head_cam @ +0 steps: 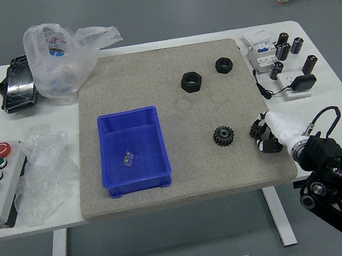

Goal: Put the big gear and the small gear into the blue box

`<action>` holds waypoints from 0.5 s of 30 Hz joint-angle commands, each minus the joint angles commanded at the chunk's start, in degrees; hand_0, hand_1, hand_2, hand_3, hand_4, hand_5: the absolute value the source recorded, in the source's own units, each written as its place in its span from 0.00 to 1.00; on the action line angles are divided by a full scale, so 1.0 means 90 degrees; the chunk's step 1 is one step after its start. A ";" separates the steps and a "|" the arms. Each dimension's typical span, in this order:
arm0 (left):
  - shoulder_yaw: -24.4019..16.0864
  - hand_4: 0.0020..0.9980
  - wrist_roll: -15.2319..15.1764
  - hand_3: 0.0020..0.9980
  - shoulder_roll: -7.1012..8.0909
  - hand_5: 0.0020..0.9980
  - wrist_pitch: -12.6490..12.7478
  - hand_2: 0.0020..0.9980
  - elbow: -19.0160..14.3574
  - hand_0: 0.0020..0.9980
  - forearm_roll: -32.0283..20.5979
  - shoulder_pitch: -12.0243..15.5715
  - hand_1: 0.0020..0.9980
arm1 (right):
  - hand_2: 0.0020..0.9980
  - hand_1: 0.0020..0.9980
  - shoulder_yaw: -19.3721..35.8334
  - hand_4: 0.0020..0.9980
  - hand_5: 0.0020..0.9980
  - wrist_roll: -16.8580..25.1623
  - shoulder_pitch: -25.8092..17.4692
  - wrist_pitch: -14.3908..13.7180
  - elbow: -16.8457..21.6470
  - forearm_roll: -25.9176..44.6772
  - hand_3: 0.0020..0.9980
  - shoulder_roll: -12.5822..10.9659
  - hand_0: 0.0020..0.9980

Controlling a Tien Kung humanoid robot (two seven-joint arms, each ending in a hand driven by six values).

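Big gear (224, 135) lies flat (face up).

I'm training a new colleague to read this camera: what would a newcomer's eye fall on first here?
Probably the bright blue box, left of centre on the grey mat, with a small clear scrap inside. Next come the black gear right of the box and the robot's right hand, black and white, low over the mat's right side. The red button at the far left also stands out.
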 joint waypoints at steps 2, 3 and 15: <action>0.0001 0.77 0.0003 0.79 -0.0002 0.50 0.0000 0.69 -0.0002 0.75 -0.0001 0.0000 0.70 | 0.28 0.44 -0.0061 0.24 0.00 0.0056 0.0105 -0.0093 -0.0002 -0.0001 0.41 -0.0012 0.29; 0.0002 0.77 0.0005 0.79 -0.0003 0.50 0.0000 0.69 -0.0003 0.75 -0.0003 0.0000 0.70 | 0.27 0.44 -0.0102 0.24 0.00 0.0082 0.0164 -0.0134 -0.0004 0.0001 0.40 -0.0017 0.29; -0.0003 0.76 0.0032 0.79 0.0001 0.50 -0.0011 0.69 -0.0012 0.75 0.0021 -0.0001 0.71 | 0.24 0.35 -0.1193 0.24 0.00 0.0524 0.1463 -0.0611 -0.0129 0.0300 0.44 0.0387 0.27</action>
